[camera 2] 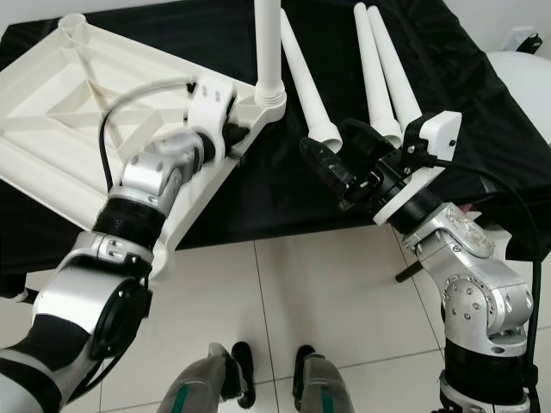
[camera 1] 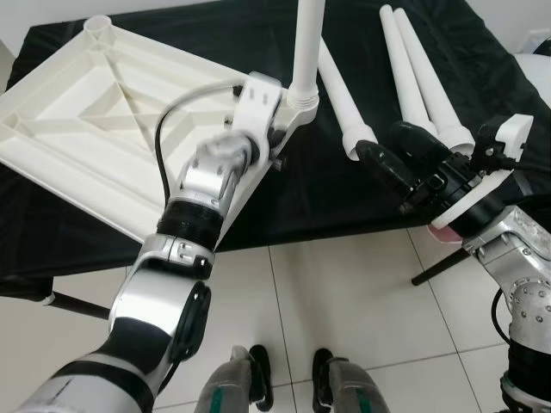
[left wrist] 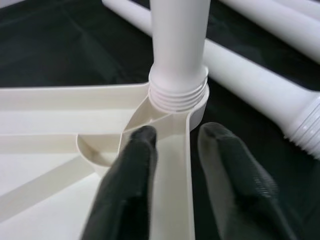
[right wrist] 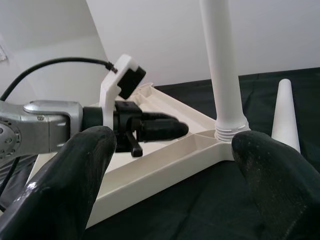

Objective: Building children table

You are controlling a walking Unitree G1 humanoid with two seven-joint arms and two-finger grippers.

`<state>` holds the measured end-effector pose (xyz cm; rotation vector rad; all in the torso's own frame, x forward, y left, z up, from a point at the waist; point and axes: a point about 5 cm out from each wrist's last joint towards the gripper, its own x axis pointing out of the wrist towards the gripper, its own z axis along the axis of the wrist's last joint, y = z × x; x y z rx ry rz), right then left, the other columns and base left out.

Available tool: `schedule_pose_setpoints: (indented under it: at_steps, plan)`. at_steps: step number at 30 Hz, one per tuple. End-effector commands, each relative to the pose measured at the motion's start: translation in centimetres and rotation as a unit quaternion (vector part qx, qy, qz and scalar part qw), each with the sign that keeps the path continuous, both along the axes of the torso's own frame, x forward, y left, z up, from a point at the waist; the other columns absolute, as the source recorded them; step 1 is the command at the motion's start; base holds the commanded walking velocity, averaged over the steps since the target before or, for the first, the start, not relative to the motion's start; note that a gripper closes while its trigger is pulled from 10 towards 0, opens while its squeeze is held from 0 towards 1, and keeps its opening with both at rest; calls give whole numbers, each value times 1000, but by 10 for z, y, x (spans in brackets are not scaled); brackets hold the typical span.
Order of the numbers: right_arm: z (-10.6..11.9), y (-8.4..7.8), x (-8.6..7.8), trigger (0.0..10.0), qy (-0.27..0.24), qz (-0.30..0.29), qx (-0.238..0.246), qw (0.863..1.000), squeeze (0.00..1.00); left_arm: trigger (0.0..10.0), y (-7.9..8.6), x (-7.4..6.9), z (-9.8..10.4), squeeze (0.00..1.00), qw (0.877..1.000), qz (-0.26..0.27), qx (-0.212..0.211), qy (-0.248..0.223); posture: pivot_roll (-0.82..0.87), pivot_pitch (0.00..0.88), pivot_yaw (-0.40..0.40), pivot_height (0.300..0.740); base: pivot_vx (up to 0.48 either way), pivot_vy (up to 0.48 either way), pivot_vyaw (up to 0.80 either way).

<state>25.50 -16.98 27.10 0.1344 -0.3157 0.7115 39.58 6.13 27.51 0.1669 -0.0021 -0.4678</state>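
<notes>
The white plastic table top point(camera 1: 77, 129) lies upside down on a black cloth. One white leg point(camera 1: 306, 52) stands upright in its right corner socket point(left wrist: 180, 90), with threads showing at the base. My left gripper point(left wrist: 177, 132) sits just below that socket, its fingers open over the table top's rim, one on each side. Three loose legs point(camera 1: 340, 90) point(camera 1: 400, 52) point(camera 1: 430, 82) lie on the cloth to the right. My right gripper point(camera 1: 377, 142) hovers open beside the threaded end of the nearest loose leg, nothing between its fingers point(right wrist: 75, 180).
The black cloth point(camera 1: 344, 206) covers a low table whose front edge runs above the tiled floor point(camera 1: 344, 292). A black table leg point(camera 1: 439, 268) slants down at the right. My feet point(camera 1: 258, 370) stand close to the edge. A white rounded object point(camera 2: 525, 69) sits far right.
</notes>
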Motion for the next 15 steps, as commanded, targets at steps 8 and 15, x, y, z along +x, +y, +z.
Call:
schedule_pose_setpoints:
  at_steps: [8, 15]
  plan:
    - [3, 2, -4, 10000, -9, 4, 6, 1000, 0, 10000, -3, -6, 1, 0, 1000, -17, 11, -19, -142, 221, 99, 740, 0, 0, 0]
    - [3, 3, -4, 10000, -10, 3, 12, 1000, 0, 10000, 11, -15, 10, 0, 997, -40, 4, -61, -126, 223, 101, 740, 0, 0, 0]
